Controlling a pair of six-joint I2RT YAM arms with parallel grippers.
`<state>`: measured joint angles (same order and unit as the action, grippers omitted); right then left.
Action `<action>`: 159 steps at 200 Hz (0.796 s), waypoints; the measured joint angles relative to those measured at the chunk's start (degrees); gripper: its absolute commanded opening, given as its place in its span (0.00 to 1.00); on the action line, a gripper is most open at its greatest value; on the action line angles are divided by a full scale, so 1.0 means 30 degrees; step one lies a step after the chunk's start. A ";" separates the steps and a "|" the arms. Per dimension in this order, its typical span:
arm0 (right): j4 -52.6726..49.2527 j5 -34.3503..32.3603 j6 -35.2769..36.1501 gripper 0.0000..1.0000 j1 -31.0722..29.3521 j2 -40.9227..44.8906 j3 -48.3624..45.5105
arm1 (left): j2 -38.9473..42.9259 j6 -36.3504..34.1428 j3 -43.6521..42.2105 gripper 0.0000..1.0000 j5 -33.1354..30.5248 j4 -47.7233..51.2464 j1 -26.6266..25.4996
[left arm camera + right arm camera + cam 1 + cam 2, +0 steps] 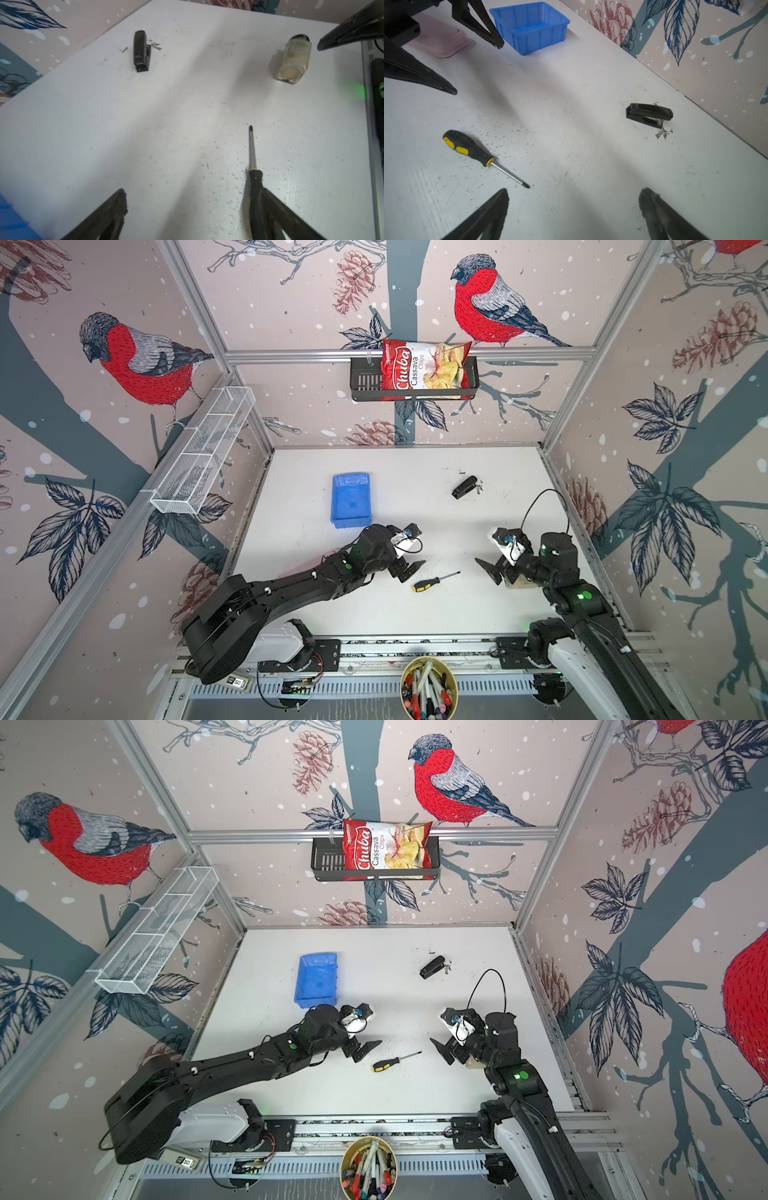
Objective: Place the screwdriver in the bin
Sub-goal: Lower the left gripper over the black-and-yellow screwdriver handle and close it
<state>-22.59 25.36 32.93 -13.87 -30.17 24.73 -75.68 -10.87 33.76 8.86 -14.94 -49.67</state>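
Well, the screwdriver (432, 583) is lying flat on the white table (374, 605), between the two grippers and not yet in either grip. The left gripper (411, 570) is hovering with its jaws spread wide and holding nothing. In its wrist view the black-and-yellow handle is sitting just beside one finger, at the edge of the gap rather than centred in it. The right gripper (488, 570) is gaping too, empty, with the shaft tip pointing toward its jaws. The bin (351, 499) is standing empty, behind the left jaws and off to one side. I am judging the tool to be light and stiff. Its thin metal shaft is looking slick and likely to slip or roll, so the ribbed handle, pinched across its middle, is looking like the safer hold.
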 measured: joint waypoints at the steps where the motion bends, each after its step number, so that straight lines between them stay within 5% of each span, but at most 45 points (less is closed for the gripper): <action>1: -0.0051 -0.0007 0.0022 1.00 0.0000 0.0044 0.0000 | -0.0051 0.0000 0.0015 0.97 -0.0007 0.0051 -0.0051; 159: -0.2171 -0.1625 0.0437 1.00 -0.3912 -0.0561 0.0466 | -0.5683 0.0044 0.3512 0.62 -0.0102 0.5144 -0.3133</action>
<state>-29.10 20.49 34.24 -25.61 -31.86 26.13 -92.73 -10.74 44.29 8.56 0.49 -59.07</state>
